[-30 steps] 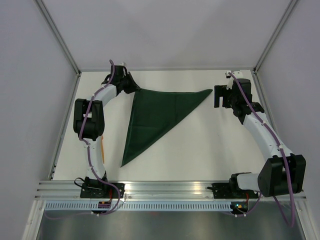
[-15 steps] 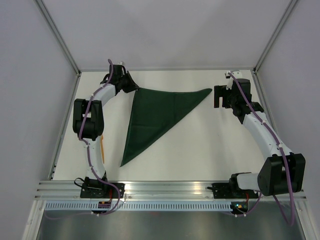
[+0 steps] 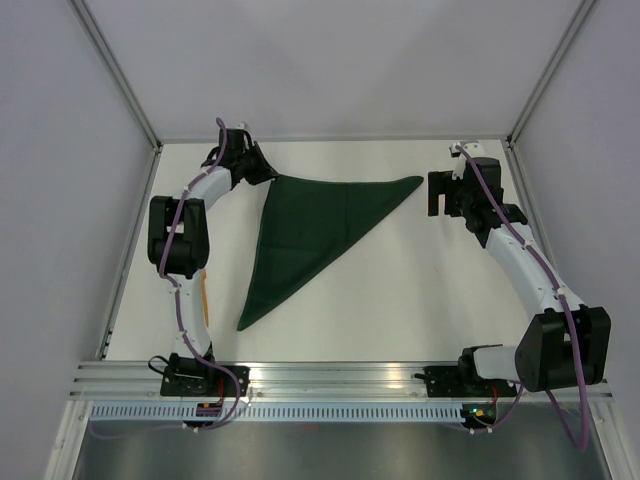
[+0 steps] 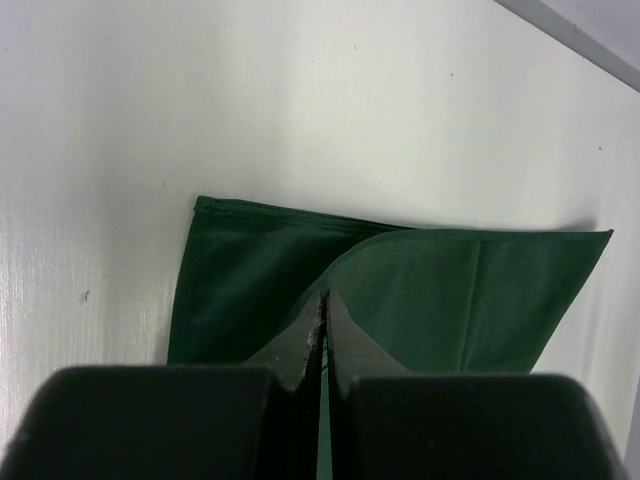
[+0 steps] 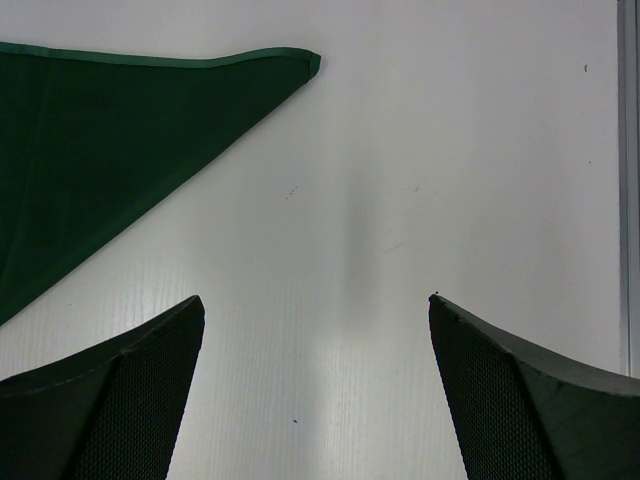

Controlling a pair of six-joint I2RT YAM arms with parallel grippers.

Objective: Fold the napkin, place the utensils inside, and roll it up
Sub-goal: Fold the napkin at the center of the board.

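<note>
My left tool [image 4: 322,305] pinches the folded napkin's [image 3: 310,225] corner, probably to straighten the triangle; my right tool [image 5: 315,300] hangs spread beside its tip.
</note>
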